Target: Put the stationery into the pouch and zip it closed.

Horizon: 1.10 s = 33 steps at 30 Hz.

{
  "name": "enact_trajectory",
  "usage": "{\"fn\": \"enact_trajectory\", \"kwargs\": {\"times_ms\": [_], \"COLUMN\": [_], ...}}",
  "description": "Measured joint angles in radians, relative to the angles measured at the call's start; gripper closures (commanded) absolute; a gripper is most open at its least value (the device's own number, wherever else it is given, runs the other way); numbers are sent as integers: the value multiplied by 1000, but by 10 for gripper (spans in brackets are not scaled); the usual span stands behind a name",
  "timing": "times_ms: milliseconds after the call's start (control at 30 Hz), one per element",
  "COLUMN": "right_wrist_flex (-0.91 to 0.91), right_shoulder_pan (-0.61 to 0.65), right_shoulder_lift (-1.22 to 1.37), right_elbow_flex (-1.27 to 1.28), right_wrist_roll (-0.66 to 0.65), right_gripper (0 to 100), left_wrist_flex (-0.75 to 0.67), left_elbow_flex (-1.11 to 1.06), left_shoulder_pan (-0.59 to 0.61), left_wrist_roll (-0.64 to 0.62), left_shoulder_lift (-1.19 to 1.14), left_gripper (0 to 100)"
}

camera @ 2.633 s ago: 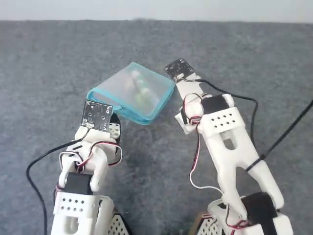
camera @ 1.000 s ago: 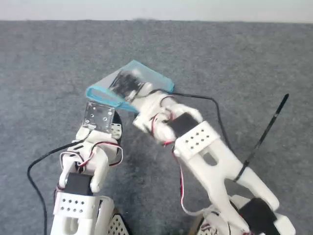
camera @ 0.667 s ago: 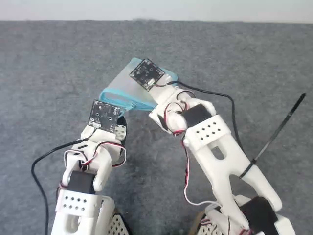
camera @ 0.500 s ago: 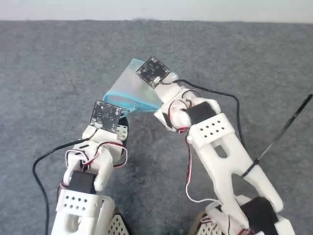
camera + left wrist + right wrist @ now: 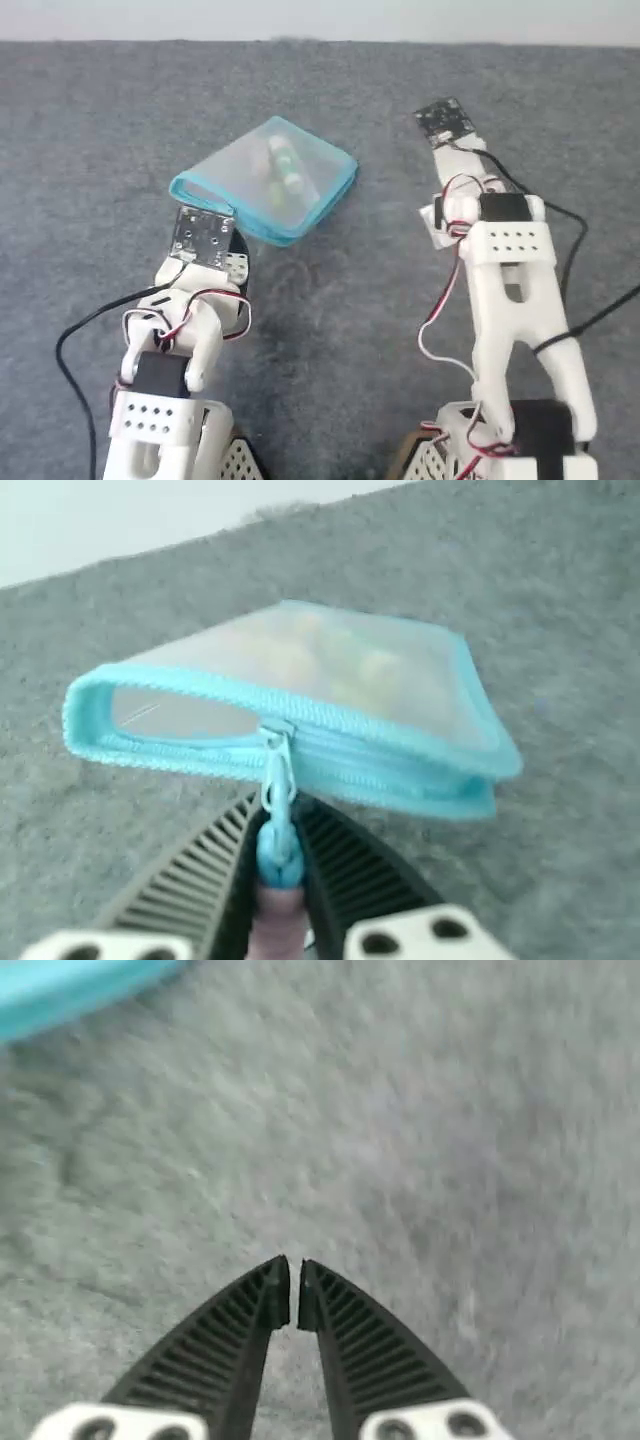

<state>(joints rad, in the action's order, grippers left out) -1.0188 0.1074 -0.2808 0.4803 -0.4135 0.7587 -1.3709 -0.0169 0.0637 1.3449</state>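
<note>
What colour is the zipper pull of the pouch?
The zipper pull is light blue, matching the pouch trim; the left wrist view shows it best.

Left gripper point(image 5: 278, 812) pinched on the light-blue plastic zipper pull point(image 5: 277, 845); right gripper point(image 5: 292, 1265) closed, empty, over the grey table's point(image 5: 100, 120) right half.

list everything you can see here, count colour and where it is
pouch: one, translucent with teal edging, lying on the mat ahead of the left arm
stationery: count unclear, greenish and white, inside the pouch
zipper pull: one, teal with a metal link, on the pouch's near edge
mat: one, grey, covering the table
wall: one, pale, behind the table
left gripper: one, black, shut on the zipper pull
right gripper: one, black, shut and empty, over bare mat right of the pouch
</note>
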Motion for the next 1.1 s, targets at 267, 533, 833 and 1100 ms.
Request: {"fn": "enact_trajectory", "kwargs": {"times_ms": [267,533,833,1100], "right_wrist_flex": [0,100,157,183], "right_shoulder_pan": [173,539,620,586], "right_shoulder_lift": [-95,-557,-735,-736], "right_elbow_flex": [49,308,496,517], "right_wrist_roll": [-11,9,9,9], "right_gripper": [907,876,876,836], "left_wrist_flex": [0,107,132,189], "left_elbow_flex": [0,23,69,115], "left_shoulder_pan": [0,-66,-278,-261], "left_wrist_roll": [0,0,9,11], "left_shoulder_lift": [0,0,-2,-2], "left_gripper": [989,989,989,989]}}
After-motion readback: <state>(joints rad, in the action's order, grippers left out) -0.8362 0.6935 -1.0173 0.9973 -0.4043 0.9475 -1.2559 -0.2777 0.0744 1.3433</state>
